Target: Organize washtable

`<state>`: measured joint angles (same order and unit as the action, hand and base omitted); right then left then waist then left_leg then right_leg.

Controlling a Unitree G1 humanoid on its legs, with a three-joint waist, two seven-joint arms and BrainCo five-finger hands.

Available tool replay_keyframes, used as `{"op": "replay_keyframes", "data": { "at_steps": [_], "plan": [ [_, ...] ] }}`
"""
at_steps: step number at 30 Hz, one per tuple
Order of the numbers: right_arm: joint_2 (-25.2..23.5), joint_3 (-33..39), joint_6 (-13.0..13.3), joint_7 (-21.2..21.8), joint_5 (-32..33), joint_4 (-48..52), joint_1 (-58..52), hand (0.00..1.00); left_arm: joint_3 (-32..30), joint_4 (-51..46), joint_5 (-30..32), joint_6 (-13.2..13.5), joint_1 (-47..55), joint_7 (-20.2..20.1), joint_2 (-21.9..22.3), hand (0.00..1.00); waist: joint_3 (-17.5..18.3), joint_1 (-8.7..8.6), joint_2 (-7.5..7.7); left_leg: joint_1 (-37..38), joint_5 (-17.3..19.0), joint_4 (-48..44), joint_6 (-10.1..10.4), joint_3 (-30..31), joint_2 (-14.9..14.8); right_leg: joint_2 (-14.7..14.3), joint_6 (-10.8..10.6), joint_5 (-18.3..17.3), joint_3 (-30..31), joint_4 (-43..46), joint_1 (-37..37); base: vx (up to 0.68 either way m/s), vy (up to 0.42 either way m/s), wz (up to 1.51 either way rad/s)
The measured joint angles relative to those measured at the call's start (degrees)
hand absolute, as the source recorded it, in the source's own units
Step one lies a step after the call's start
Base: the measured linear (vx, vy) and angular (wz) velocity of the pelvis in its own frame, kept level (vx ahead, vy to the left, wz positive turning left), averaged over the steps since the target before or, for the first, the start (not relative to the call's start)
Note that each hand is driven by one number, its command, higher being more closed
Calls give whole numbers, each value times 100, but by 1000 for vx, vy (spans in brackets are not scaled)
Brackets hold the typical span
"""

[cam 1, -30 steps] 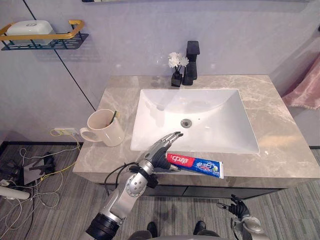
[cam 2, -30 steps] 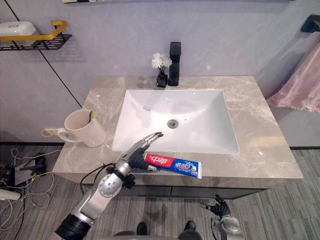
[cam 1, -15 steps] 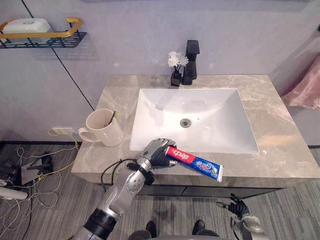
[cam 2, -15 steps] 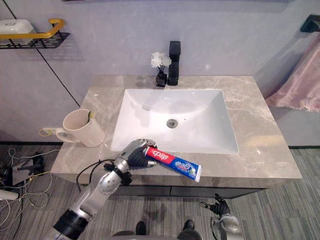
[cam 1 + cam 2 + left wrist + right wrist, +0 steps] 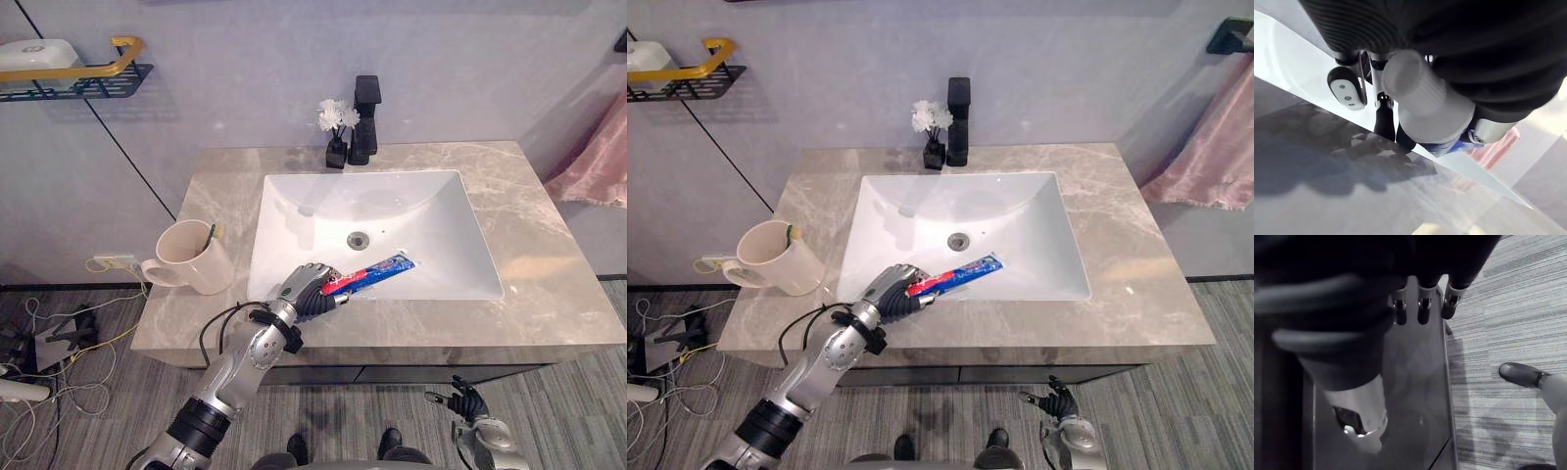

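— Where's the red-and-blue toothpaste tube point(image 5: 376, 274)?
— Slanting over the white basin's point(image 5: 294, 211) front edge, its white ribbed cap end clenched in the left hand point(image 5: 307, 290).
— The right hand point(image 5: 467, 400)?
— Below the grey marble countertop's point(image 5: 549, 294) front right corner, fingers loose.

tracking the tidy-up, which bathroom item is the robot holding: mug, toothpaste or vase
The toothpaste tube: the left hand grips its cap end above the sink. The mug and flower vase stand on the counter.

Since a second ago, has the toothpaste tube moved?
Yes. The toothpaste tube, gripped by the left hand, has swung off the counter's front strip; its tail now reaches over the sink basin.
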<state>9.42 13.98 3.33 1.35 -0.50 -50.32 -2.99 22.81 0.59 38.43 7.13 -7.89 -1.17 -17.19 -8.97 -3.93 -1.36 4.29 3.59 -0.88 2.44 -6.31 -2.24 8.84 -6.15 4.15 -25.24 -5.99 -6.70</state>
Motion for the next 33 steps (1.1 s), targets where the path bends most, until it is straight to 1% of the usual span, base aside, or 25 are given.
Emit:
{"op": "replay_keyframes", "data": {
  "at_steps": [1, 5, 8, 10, 13, 16, 20, 23, 25, 26, 27, 28, 31, 33],
  "plan": [
    [-12, 116, 0, -7, 21, 0, -10, 0, -14, -5, -12, 0, 37, 33, 8, 100, 1, -2, -22, 11, 8, 0, -2, -19, -6, -6, -1, 0, 16, 0, 0, -15, 4, -8],
    [-17, 339, 0, -52, 215, 3, -23, 0, -55, -18, -168, -4, 96, 125, 15, 100, -2, -2, -33, 11, 9, 3, 0, -25, -26, -27, -1, 0, 19, -1, 3, -4, 1, -1],
    [-32, 490, 0, -183, 342, 29, -64, 0, -115, -148, -194, -42, 237, 247, 32, 100, -1, -3, -33, 14, 18, 5, 14, -46, -58, -60, 0, 0, 33, -1, 10, -5, -2, -1],
    [-52, 726, 3, -260, 451, 222, -185, 0, -115, -321, -263, -58, 336, 261, 156, 100, 5, 20, -44, -16, 19, 4, 16, -63, -74, -73, 0, 0, 55, 0, 47, -20, -8, -5],
    [-37, 1204, 12, -311, 554, 279, -207, 0, -130, -545, -305, -67, 400, 300, 332, 100, 7, 36, -46, -60, 18, -2, 17, -121, -76, -75, 6, 5, 116, 17, 104, -18, 6, -6],
    [-3, 1906, 12, -500, 799, 358, -244, 0, -220, -810, -509, -64, 422, 394, 564, 100, 7, 30, -46, -50, 19, -4, 16, -168, -74, -74, 3, 10, 185, 24, 117, -7, 14, -7],
    [87, 2637, 12, -674, 1028, 853, -353, 0, -415, -1137, -753, -64, 417, 532, 717, 100, 9, -7, -46, -54, 20, -5, 16, -183, -78, -84, 3, 10, 214, 25, 136, -16, 2, -3],
    [211, 3085, 18, -803, 1252, 1512, -368, 0, -533, -1245, -902, -59, 415, 622, 807, 100, 18, -25, -45, -73, 20, -9, 16, -220, -83, -103, 12, 31, 253, 26, 191, -24, -4, -11],
    [230, 3483, 29, -915, 1472, 2360, -408, 0, -620, -1303, -983, -62, 416, 634, 847, 100, 24, -77, -46, -73, 20, -14, 16, -221, -83, -119, 12, 33, 254, 27, 190, 0, 0, 0],
    [232, 3566, 39, -922, 1533, 2574, -410, 0, -641, -1335, -996, -62, 416, 634, 862, 100, 24, -86, -46, -73, 20, -14, 16, -221, -84, -122, 12, 33, 254, 27, 190, 0, 0, 0],
    [239, 3696, 54, -977, 1583, 3034, -408, 0, -718, -1405, -1038, -62, 417, 633, 913, 100, 25, -138, -44, -72, 20, -16, 16, -222, -86, -127, 12, 33, 257, 27, 189, 0, 0, 0],
    [247, 3776, 67, -1021, 1612, 3504, -406, 0, -802, -1487, -1076, -62, 417, 634, 920, 100, 25, -152, -43, -69, 20, -16, 16, -230, -90, -132, 12, 33, 264, 27, 190, 0, 0, 0],
    [379, 3804, 85, -1045, 1686, 4284, -358, 0, -934, -1623, -1082, -60, 419, 633, 917, 100, 28, -158, -41, -43, 37, -21, 31, -303, -115, -157, 18, 36, 335, 27, 201, -9, 3, -13],
    [635, 3792, 205, -1097, 1690, 4850, -271, 0, -1003, -1678, -1084, -60, 431, 633, 907, 100, 29, -154, -42, -51, 120, -132, 43, -365, -158, -189, 20, 38, 411, 28, 205, -8, -3, -19]
  ]
}}
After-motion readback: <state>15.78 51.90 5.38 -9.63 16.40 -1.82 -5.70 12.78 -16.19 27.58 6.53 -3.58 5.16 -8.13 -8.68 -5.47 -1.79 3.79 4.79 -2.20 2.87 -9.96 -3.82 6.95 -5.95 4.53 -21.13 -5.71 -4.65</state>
